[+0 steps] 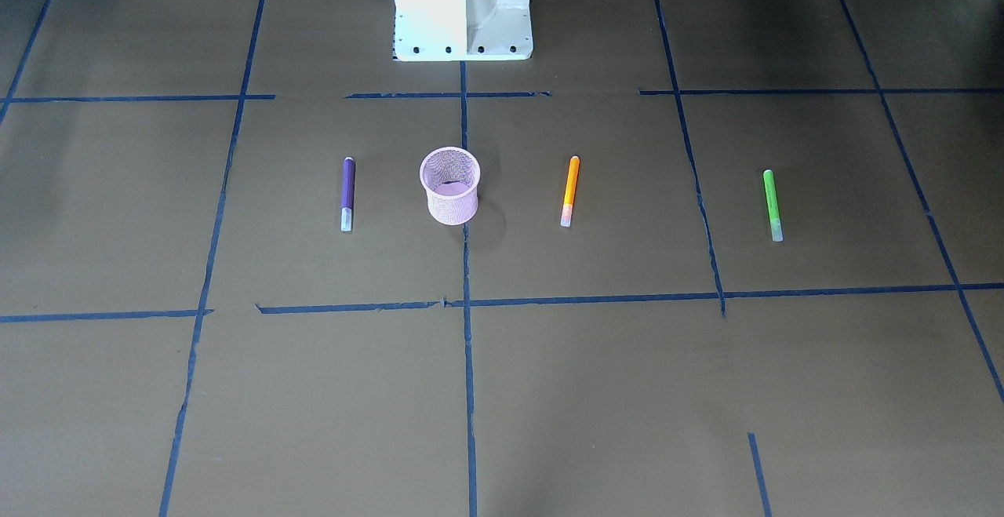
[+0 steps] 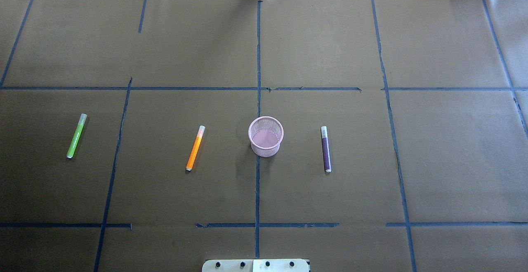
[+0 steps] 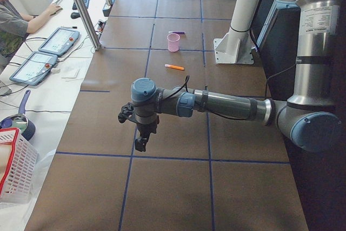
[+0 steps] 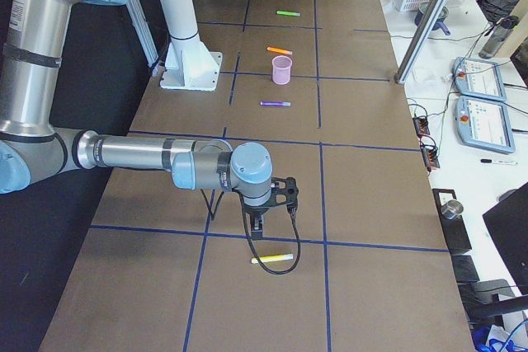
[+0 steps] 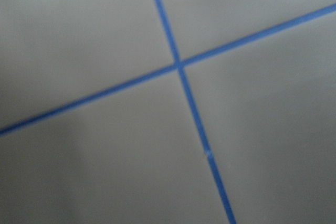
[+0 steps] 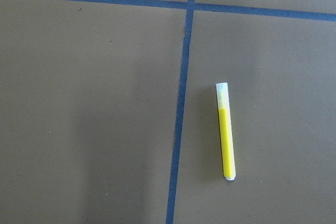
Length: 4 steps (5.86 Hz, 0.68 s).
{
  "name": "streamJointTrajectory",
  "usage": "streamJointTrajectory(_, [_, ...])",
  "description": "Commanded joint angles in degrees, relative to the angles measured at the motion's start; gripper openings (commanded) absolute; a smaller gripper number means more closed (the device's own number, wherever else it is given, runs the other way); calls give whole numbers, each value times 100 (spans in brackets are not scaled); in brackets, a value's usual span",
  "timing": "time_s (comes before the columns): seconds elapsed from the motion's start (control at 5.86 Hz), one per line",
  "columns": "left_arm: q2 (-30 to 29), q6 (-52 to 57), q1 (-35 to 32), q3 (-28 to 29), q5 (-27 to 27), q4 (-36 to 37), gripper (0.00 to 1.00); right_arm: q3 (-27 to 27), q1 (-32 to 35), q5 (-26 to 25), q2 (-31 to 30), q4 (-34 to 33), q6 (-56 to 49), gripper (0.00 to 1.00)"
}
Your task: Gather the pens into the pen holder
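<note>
The pink mesh pen holder (image 2: pixel 266 136) stands upright mid-table. Three pens lie flat in a row with it: a purple pen (image 2: pixel 326 149) on one side, an orange pen (image 2: pixel 195 148) on the other, and a green pen (image 2: pixel 76 136) beyond the orange. A yellow pen (image 6: pixel 226 132) lies far off at the table's right end, just under my right gripper (image 4: pixel 257 228). My left gripper (image 3: pixel 140 144) hovers over bare paper at the opposite end. Both grippers show only in the side views, so I cannot tell whether they are open or shut.
Blue tape lines grid the brown paper. The white robot pedestal (image 1: pixel 463 7) stands at the table's robot side. Along the operators' side are a metal post (image 3: pixel 81 9), teach pendants (image 3: pixel 59 40), a basket (image 3: pixel 13 166) and a seated person (image 3: pixel 13 12).
</note>
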Motion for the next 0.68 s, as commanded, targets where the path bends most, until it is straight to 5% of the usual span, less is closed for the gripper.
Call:
streamJointTrajectory(0.0, [-187,-454,75,51,-57,-418,100,-7,-68,3,6,16,-5,100])
streamJointTrajectory(0.34, [-143,-1244,861,157,-514,-1267,100,-7,-104,3,6,16,3,100])
streamJointTrajectory(0.51, [-160,-2598,1684,88,-454,-1402,100,-15,-113,3,6,16,-5,100])
